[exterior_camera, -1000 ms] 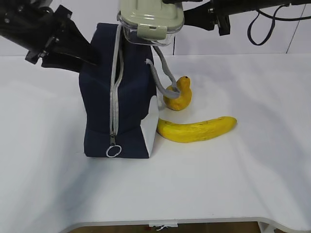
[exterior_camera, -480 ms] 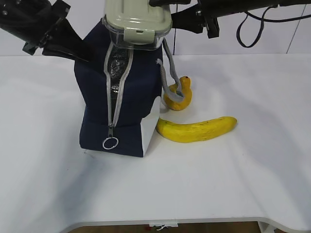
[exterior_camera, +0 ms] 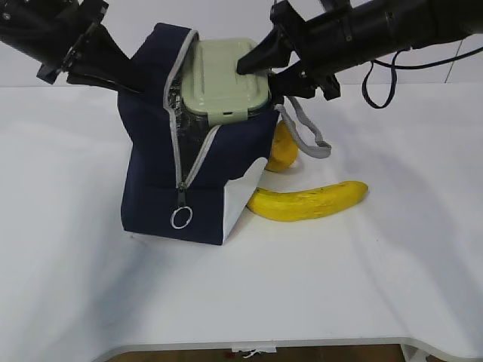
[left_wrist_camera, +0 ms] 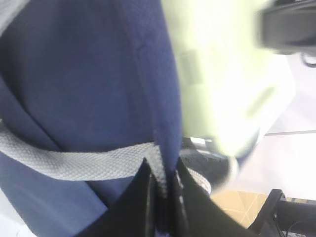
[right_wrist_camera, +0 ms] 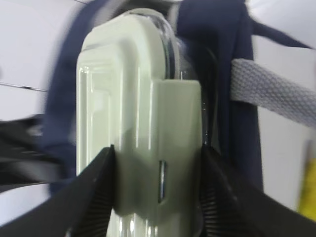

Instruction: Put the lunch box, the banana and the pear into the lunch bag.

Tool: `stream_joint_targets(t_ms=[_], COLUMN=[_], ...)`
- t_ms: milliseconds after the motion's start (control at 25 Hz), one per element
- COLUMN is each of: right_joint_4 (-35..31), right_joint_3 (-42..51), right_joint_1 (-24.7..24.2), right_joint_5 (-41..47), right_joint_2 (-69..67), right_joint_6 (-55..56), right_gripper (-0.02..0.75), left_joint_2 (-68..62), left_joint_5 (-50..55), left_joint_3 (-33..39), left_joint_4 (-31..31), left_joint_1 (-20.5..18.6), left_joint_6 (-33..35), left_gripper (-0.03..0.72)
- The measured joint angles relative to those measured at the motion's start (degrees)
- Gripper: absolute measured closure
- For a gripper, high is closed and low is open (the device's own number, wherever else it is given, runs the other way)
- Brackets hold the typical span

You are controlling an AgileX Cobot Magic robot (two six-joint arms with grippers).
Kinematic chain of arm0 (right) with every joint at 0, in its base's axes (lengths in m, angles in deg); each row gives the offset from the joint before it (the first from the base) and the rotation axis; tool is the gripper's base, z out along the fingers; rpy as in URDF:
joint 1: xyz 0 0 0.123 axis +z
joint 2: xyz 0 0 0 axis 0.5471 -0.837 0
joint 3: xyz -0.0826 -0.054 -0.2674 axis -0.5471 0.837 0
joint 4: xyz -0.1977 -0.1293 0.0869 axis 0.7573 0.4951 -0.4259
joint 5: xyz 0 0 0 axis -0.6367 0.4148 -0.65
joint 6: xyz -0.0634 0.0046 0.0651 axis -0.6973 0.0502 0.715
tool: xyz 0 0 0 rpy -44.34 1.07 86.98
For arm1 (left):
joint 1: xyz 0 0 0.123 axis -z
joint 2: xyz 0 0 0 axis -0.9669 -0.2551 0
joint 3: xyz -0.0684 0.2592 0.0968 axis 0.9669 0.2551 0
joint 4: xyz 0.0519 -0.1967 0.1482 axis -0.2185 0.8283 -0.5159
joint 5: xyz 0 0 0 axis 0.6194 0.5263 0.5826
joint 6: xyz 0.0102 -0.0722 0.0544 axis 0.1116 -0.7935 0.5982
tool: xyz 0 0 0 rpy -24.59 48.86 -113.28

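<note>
Writing: I can read no brand, label or lettering on any item from my cameras.
Lunch bag (exterior_camera: 162, 177): I see it standing on the white bench (exterior_camera: 362, 286), navy with a white lower panel, tilted a little, its grey zipper parted at the top so the silvery lining shows. The metal ring pull (exterior_camera: 180, 218) hangs low on the front.
Lunch bag contents: the lunch box (exterior_camera: 224, 89) sits in the open mouth, its sage-green lid up and tilted, part of it above the rim. How deep it goes I cannot tell.
Lunch box contents: the glass wall shows in my right wrist view, but what is inside I cannot make out.
Right end effector (right_wrist_camera: 155, 187): jaws set partway apart and clamped on one end of the lunch box, a pad on each side of the lid clip.
Left end effector (left_wrist_camera: 160, 187): jaws pinched nearly together on the bag's upper edge, where the grey webbing handle (left_wrist_camera: 84, 163) meets the navy fabric. In my exterior view it holds the bag's top left side.
Banana (exterior_camera: 308, 200): lying on the bench just right of the bag, outside it, one end close to the white panel.
Pear (exterior_camera: 281, 149): on the bench behind the banana, beside the bag, partly hidden by the bag and the second grey handle (exterior_camera: 306, 134).
</note>
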Motion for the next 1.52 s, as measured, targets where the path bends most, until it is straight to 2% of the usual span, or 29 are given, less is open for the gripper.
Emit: stream_joint_targets(t_ms=[160, 280, 840, 1200, 1520], right_joint_4=[4.7, 5.0, 0.7, -1.5, -2.9], right_joint_3=[0.0, 0.0, -0.1, -0.4, -0.9], right_joint_1=[0.0, 0.4, 8.8, 9.3, 9.5], right_joint_5=[-2.8, -4.0, -9.7, -12.4, -12.9], right_joint_2=[-1.4, -1.9, -6.3, -10.8, -14.7], right_joint_6=[1.0, 1.4, 1.4, 1.4, 1.4], right_gripper=[0.343, 0.343, 0.343, 0.343, 0.343], left_joint_2=[0.0, 0.0, 0.0, 0.0, 0.0], left_joint_5=[0.1, -0.2, -0.3, -0.3, -0.3], left_joint_3=[0.0, 0.0, 0.0, 0.0, 0.0], left_joint_4=[0.8, 0.9, -0.4, -3.7, -4.2], left_joint_1=[0.0, 0.0, 0.1, 0.2, 0.2], left_joint_6=[0.0, 0.1, 1.8, 1.8, 1.8], left_gripper=[0.678, 0.678, 0.679, 0.68, 0.68])
